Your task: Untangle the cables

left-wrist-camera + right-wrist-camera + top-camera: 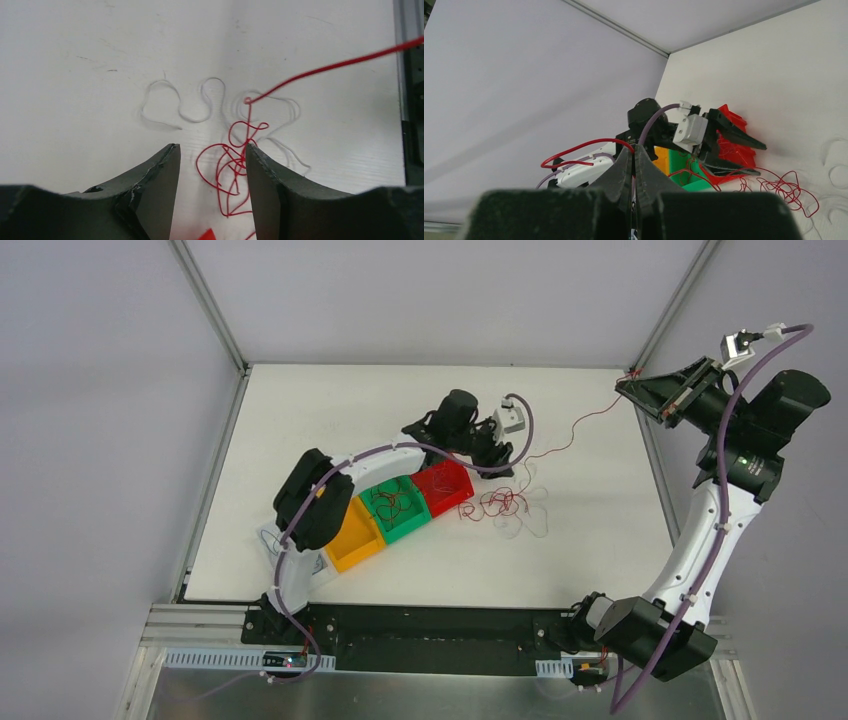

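Straddling the tangled cables [231, 167], left tool [210, 146] apart, right tool [633, 148] well away, clamped on one red cable [350, 61].

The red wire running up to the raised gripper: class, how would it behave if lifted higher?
Probably floppy: the red wire lies in loose curls below the left gripper. Likely very light, as the right gripper pinches only a hair-thin strand. It may snag where its loops cross the white wire.

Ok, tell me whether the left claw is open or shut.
The left claw is open: its fingers stand apart in the wrist view, red cable lying loose between them.
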Robot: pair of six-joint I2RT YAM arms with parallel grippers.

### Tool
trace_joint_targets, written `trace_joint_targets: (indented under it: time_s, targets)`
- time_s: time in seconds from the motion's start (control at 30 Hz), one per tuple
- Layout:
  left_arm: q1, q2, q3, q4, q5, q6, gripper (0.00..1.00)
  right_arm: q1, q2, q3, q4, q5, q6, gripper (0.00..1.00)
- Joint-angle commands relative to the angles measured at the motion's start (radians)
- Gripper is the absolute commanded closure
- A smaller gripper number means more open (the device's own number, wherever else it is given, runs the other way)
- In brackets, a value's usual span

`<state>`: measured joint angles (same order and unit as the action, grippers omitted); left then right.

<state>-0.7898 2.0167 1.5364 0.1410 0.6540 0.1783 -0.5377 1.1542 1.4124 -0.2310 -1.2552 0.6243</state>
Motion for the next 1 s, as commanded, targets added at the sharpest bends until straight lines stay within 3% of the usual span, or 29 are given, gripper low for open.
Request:
trace_joint_targets:
  time_s: [0.0,0.23,0.53,0.63,0.77,0.83,0.87,0.97]
  targets:
    - [0.009,0.114,0.123,-0.115,-0.017,0.107,0.48,0.007,-0.019,0.059,0.09,-0.053,0.051,1.0]
    - [-0.012,0.146,0.085,-0.159,0.064,0.304,0.43,0.012,-0.029,0.068,0.154,-0.076,0.116,1.0]
    - [-0.043,0.24,0.173,-0.161,0.054,0.288,0.42,0.016,-0.028,0.102,0.154,-0.085,0.156,1.0]
    - [-0.048,0.257,0.194,-0.154,0.056,0.275,0.58,0.009,-0.019,0.129,0.153,-0.094,0.175,1.0]
    - [-0.039,0.175,0.147,-0.111,0.052,0.182,1.0,-0.101,0.002,0.138,0.144,-0.105,0.159,1.0]
    - [-0.03,0.083,0.106,-0.093,0.051,0.136,1.0,-0.192,0.028,0.162,0.037,-0.101,0.031,1.0]
    - [-0.025,0.03,0.092,-0.094,0.048,0.118,1.0,-0.242,0.044,0.193,-0.093,-0.076,-0.098,1.0]
    - [0.0,-0.11,0.101,-0.134,0.034,0.077,1.0,-0.273,0.118,0.307,-0.614,0.075,-0.701,1.0]
